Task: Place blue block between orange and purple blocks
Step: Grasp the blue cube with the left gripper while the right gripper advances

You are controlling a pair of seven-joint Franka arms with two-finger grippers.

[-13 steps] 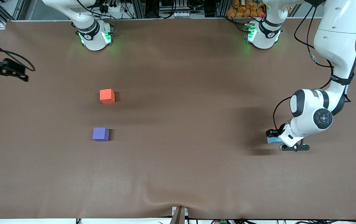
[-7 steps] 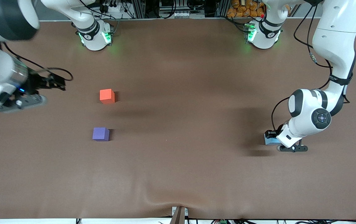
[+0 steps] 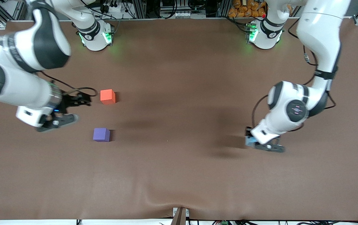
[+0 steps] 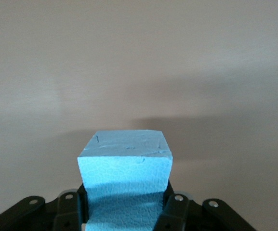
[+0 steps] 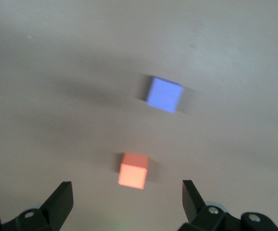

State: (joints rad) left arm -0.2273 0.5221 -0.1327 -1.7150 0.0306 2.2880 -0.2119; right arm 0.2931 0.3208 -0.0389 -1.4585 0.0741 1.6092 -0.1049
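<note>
The surface [image 3: 179, 175] is covered by a matte brown cloth, wrinkled at the edge nearest the front camera. Soft shadows are cast across its middle. Along the top edge, aluminium framing [image 3: 141, 7], tangled black cables [image 3: 110, 7] and a pile of orange objects [image 3: 244, 7] are seen. Green light glows on the cloth there.

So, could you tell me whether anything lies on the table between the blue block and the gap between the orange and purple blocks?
Nothing visible does. The left gripper is shut on the blue block, and the brown table is bare from there to the gap between the orange block and the purple block. The right gripper, open, hangs beside the orange block, off that path.
</note>
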